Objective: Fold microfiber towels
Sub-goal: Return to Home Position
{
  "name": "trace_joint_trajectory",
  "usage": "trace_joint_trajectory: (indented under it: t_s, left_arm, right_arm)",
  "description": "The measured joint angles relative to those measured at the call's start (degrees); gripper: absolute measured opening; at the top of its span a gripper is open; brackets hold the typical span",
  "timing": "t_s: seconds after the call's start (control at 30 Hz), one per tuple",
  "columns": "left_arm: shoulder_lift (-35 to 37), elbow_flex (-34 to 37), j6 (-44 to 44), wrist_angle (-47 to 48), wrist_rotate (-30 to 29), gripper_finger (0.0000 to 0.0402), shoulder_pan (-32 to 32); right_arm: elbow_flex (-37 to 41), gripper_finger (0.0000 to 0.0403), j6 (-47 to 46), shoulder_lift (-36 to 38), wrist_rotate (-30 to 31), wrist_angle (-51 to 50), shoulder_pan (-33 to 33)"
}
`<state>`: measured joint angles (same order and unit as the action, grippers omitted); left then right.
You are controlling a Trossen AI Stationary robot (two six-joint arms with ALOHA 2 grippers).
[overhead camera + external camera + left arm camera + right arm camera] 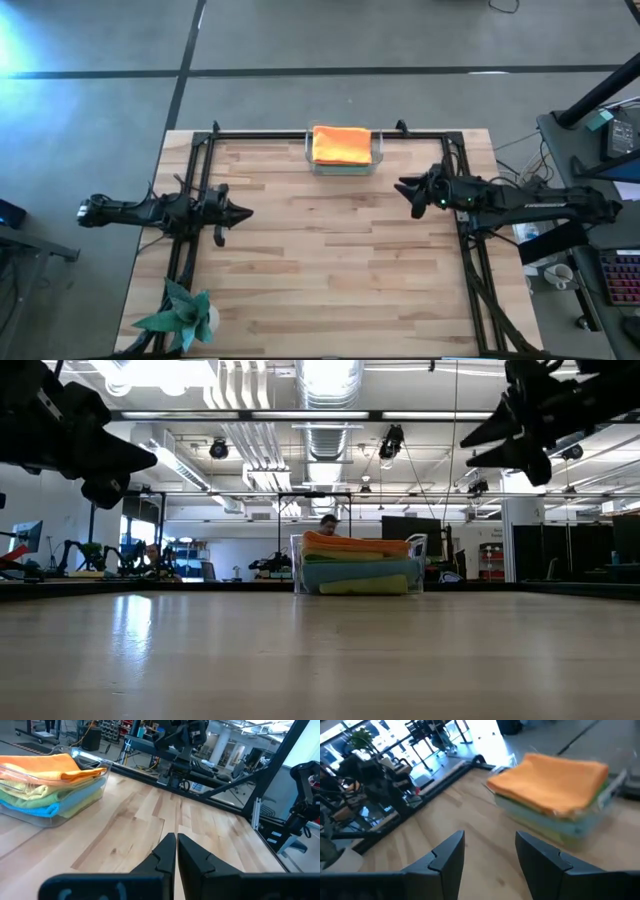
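A stack of folded microfiber towels (342, 145), the orange one (555, 777) on top, lies in a clear bin (308, 160) at the middle of the table's far edge. In the low view yellow, green and blue layers (360, 572) show under the orange one. My left gripper (245, 212) hovers shut over the table's left side, its fingertips (176, 840) together and pointing toward the right. My right gripper (405, 190) hangs open above the right side, its fingers (450, 847) apart with nothing between them, pointing toward the bin.
A teal spiky potted plant (185, 315) stands at the near left corner. A black frame (300, 133) runs along the table's far, left and right edges. Bare wood (340, 260) spans the middle between the two arms.
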<state>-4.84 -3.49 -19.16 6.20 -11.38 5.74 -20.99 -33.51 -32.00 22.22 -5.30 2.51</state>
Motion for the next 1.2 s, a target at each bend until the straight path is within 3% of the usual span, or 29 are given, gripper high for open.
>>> trace_joint_trajectory:
  t_s: [0.3, 0.83, 1.2]
  left_arm:
    - [-0.4, 0.0, 0.0, 0.0, 0.0, 0.0002, 0.0]
    - [-1.2, 0.0, 0.0, 0.1, 0.0, 0.0002, 0.0]
    - [-1.4, 0.2, 0.1, -0.7, 0.1, 0.0002, 0.0]
  right_arm:
    - [7.1, 0.0173, -3.1, 7.8, 0.0, 0.0, 0.0]
    - [15.3, 0.0173, 0.1, 24.8, 2.0, -0.8, 0.1]
    - [19.4, 0.0173, 0.5, 24.9, 4.2, 5.6, 0.3]
